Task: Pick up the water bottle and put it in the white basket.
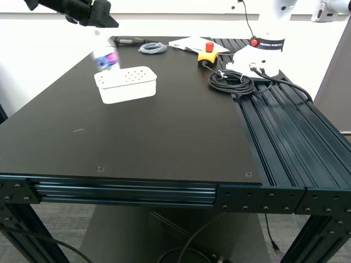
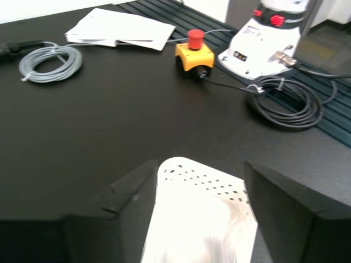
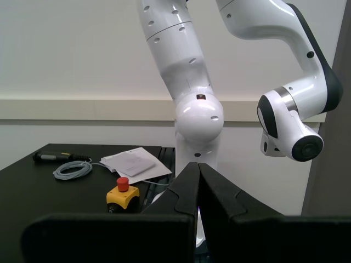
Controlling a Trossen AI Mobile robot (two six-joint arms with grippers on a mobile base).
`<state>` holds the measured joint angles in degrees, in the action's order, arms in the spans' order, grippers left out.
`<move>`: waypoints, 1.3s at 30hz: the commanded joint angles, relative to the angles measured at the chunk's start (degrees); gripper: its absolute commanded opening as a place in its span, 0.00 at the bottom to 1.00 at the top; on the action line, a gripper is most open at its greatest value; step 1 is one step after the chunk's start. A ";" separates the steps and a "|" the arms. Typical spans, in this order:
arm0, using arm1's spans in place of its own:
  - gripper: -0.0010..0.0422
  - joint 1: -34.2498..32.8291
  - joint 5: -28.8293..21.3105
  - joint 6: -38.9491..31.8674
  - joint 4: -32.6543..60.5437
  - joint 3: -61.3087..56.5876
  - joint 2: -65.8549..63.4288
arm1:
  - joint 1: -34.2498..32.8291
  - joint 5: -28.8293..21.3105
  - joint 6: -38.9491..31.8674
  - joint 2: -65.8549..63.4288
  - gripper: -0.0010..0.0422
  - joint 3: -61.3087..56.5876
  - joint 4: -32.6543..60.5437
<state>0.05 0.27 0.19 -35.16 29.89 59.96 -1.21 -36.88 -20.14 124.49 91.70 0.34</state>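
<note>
In the exterior view the water bottle (image 1: 105, 56), clear with a blue and pink label, hangs blurred under my first gripper (image 1: 101, 23) at the far left. Its base is at the far left corner of the white basket (image 1: 126, 83), whose perforated face points up. In the first wrist view my first gripper (image 2: 200, 164) has its fingers (image 2: 131, 192) apart. The basket's holed white surface (image 2: 203, 181) and a glossy white shape fill the gap. I cannot tell bottle from basket there. My second gripper (image 3: 197, 171) is shut and empty, off the table.
A yellow box with a red button (image 1: 208, 53), a black cable coil (image 1: 231, 82), a grey cable coil (image 1: 152, 48) and papers (image 1: 189, 43) lie at the back. Another robot's white base (image 1: 258, 55) stands at the back, toward the exterior view's right. The slotted rails (image 1: 285, 126) are there too.
</note>
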 commanded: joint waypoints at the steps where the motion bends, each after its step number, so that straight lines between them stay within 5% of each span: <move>1: 0.02 0.00 -0.13 -0.15 -0.22 0.07 -0.02 | -0.02 2.05 -0.39 -0.04 0.58 0.00 0.66; 27: 0.02 0.00 -0.13 -0.13 -0.22 0.07 -0.02 | 0.00 3.32 -0.26 -0.07 0.13 0.00 0.42; 39: 0.02 0.00 -0.13 -0.15 -0.22 0.07 -0.02 | 0.00 3.32 -0.26 -0.07 0.10 0.00 0.42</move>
<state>0.03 0.25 0.19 -35.16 29.89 59.96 -1.19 -33.47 -20.12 124.46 91.66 0.75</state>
